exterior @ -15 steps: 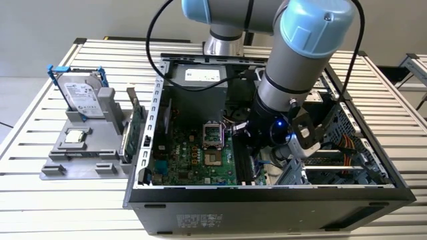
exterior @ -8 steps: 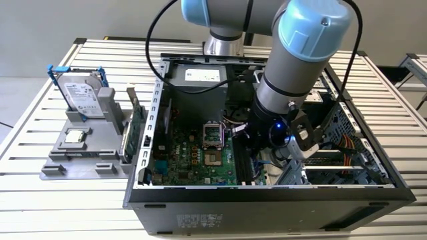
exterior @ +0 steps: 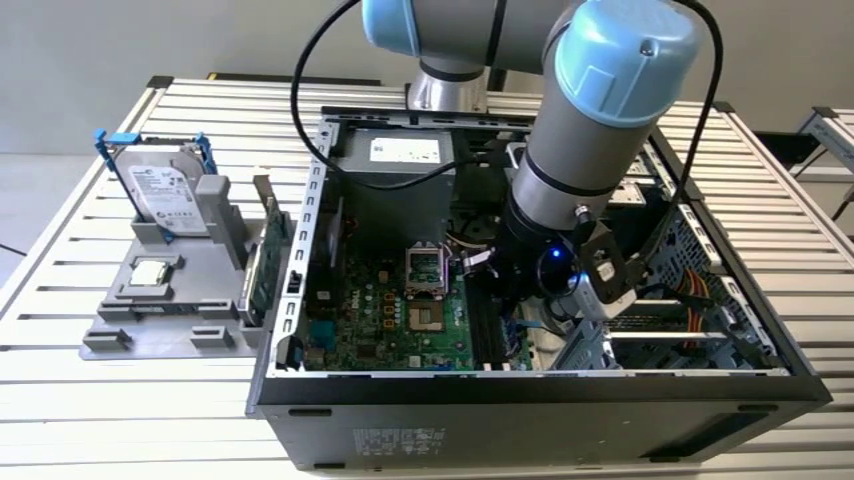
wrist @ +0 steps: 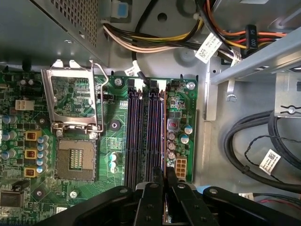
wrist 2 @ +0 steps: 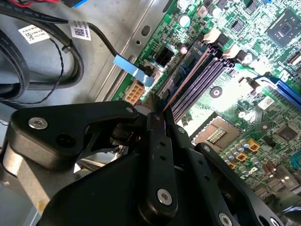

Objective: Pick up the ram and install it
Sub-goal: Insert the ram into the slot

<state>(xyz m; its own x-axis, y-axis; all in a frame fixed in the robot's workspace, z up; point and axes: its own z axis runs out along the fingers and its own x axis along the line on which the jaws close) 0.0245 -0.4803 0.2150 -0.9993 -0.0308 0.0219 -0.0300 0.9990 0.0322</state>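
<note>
My gripper (wrist: pixel 164 172) is down inside the open computer case (exterior: pixel 534 385), over the motherboard's memory slots (wrist: pixel 134 136). The ram (wrist: pixel 163 132) appears edge-on as a thin dark strip that runs along the outermost slot, the one nearest the board's edge. The two black fingers (wrist: pixel 156 181) are shut on it near its middle. In the second wrist view the ram (wrist 2: pixel 186 77) runs away from the gripper (wrist 2: pixel 162 113) along the dark slots. In the exterior view the arm's wrist (exterior: pixel 561 270) stands over the slots and hides the ram.
A CPU socket (wrist: pixel 75 160) with its metal frame raised (wrist: pixel 75 101) lies beside the slots. Cable bundles (wrist: pixel 254 141) hang near the case wall. Outside the case, a grey fixture (exterior: pixel 174 310) holds a hard drive in a blue frame (exterior: pixel 167 195) and a green card (exterior: pixel 271 265).
</note>
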